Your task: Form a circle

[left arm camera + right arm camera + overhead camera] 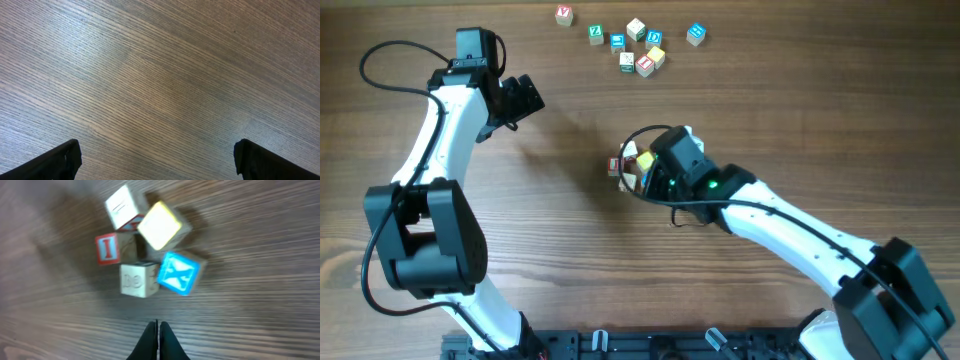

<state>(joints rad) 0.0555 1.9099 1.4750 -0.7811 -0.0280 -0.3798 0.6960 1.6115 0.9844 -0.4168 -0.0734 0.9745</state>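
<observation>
The circle (pixel 145 245) is a tight ring of small wooden letter cubes in the right wrist view. It holds a red-lettered cube (pixel 106 248), a pale cube (pixel 135 279), a blue-lettered cube (pixel 178 273), a yellow-topped cube (pixel 160 225) and a white cube (pixel 122 206). My right gripper (pixel 158 325) is shut with nothing in it, just short of the pale and blue cubes. From overhead the right wrist (pixel 678 162) covers only the right edge of the ring (pixel 642 159). My left gripper (pixel 157 159) hangs open over bare wood, far left of the ring (pixel 525 97).
Several loose letter cubes (pixel 630 45) lie scattered near the table's far edge, well apart from the ring. The black base rail (pixel 650 345) runs along the near edge.
</observation>
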